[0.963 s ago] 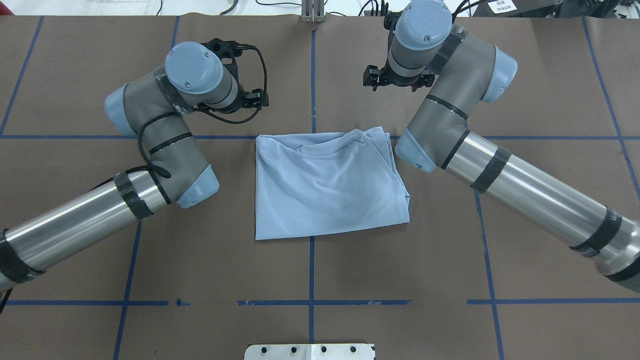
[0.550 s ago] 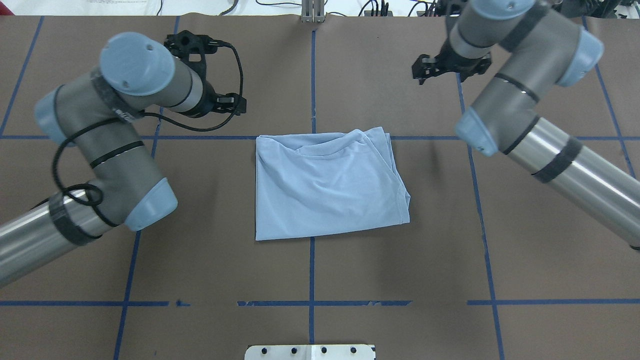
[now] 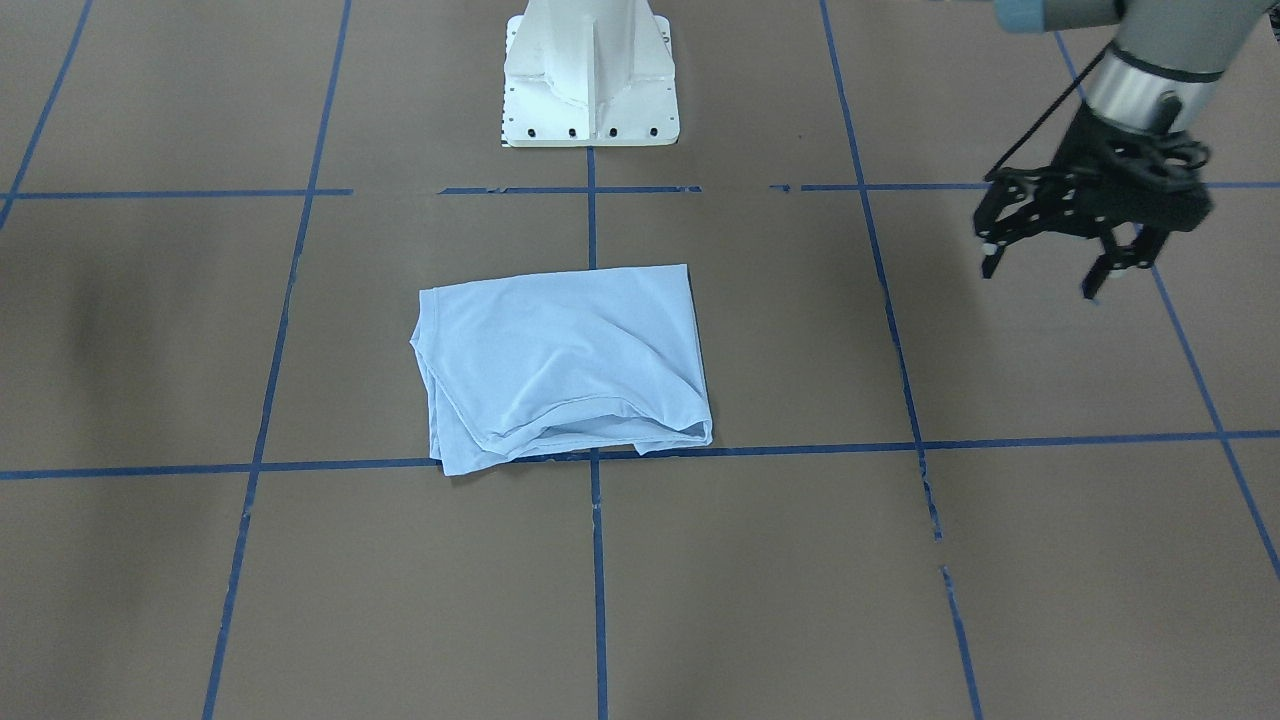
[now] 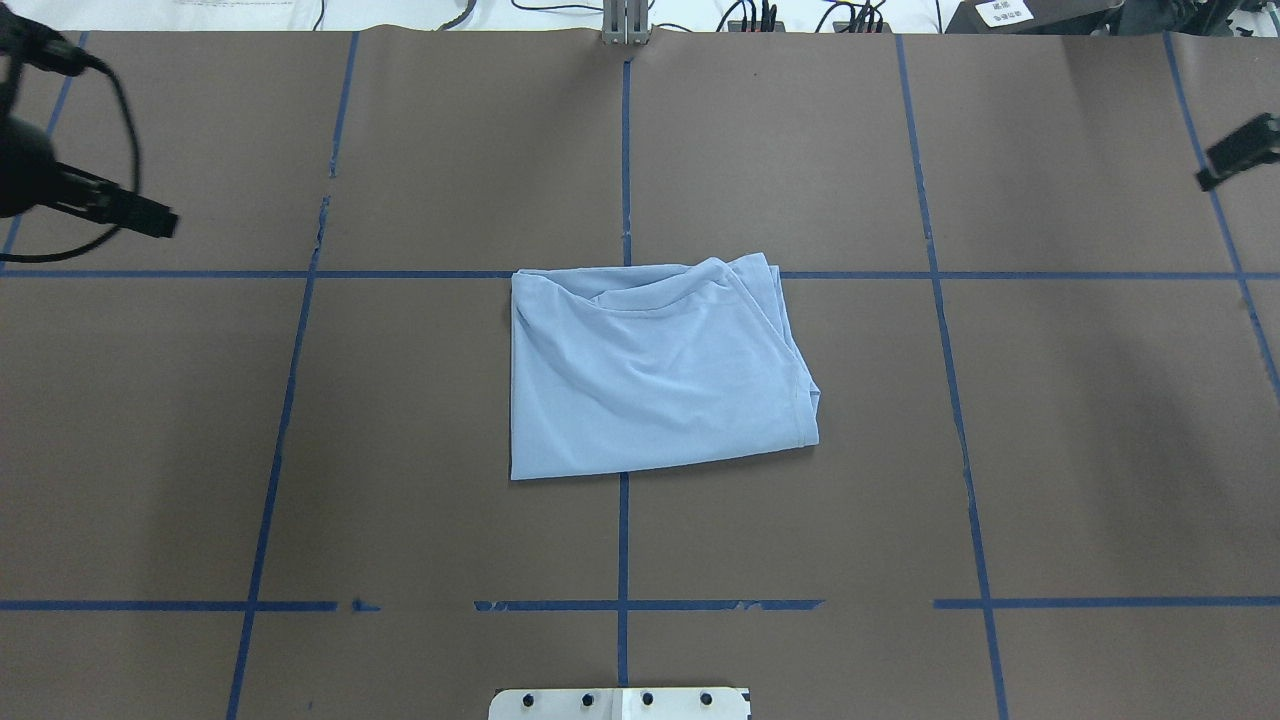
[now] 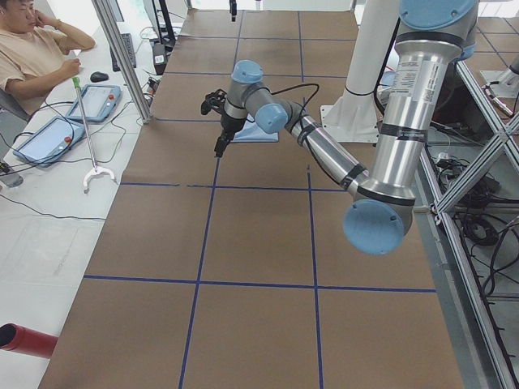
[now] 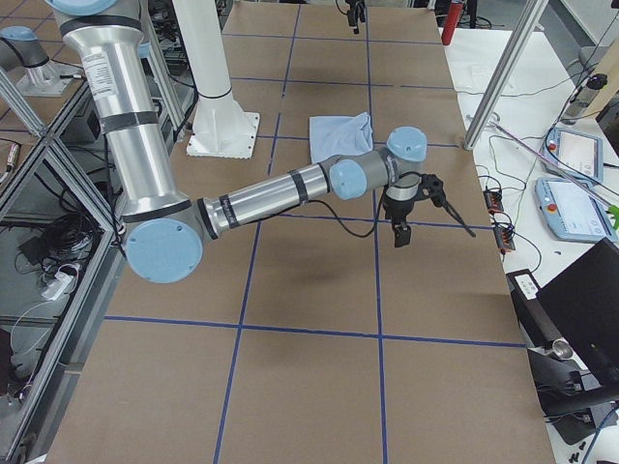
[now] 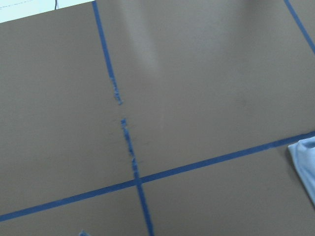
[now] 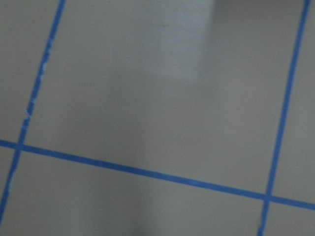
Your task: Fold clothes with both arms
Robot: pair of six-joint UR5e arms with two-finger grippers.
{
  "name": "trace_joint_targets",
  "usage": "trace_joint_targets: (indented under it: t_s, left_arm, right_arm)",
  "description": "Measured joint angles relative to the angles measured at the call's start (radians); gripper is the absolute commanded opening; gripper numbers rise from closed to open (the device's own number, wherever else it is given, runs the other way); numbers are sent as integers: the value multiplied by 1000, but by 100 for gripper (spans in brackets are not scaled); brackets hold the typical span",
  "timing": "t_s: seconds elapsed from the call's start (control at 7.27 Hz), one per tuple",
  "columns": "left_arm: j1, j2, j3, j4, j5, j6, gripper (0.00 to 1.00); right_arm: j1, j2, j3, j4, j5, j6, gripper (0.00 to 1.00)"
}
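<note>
The light blue T-shirt (image 4: 650, 370) lies folded into a rough rectangle at the table's middle, also in the front-facing view (image 3: 560, 360). Its print and label are hidden. A corner of it shows in the left wrist view (image 7: 305, 162). My left gripper (image 3: 1040, 283) is open and empty, held above the table far to the shirt's side; it sits at the overhead view's left edge (image 4: 100, 140). Of my right gripper only one finger (image 4: 1235, 150) shows at the overhead view's right edge. In the exterior right view my right gripper (image 6: 432, 230) has its fingers apart and holds nothing.
The brown table cover carries a blue tape grid (image 4: 624, 540). The white pedestal base (image 3: 590, 80) stands at the robot's side of the table. Metal frame posts (image 6: 503, 68) and an operator (image 5: 32, 49) with tablets are beyond the table's ends.
Both arms have swung outward, away from the shirt toward the table's two ends. Both grippers stayed open. The shirt has not moved.
</note>
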Motion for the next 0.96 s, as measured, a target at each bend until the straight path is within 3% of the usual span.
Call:
trace_joint_targets:
  t_s: [0.28,0.55,0.96]
  left_arm:
    - [-198,150,-3,5,-134,180,100]
    - [-291,282,34,5,-190,245,100]
    - [-412,347,157,35,-223,481,100]
  right_arm:
    - [97,-201,46,7,27,-60,100]
    - [127,-388,128,14,27,-68,100]
    - [140,-505,202,15,29,-58,100]
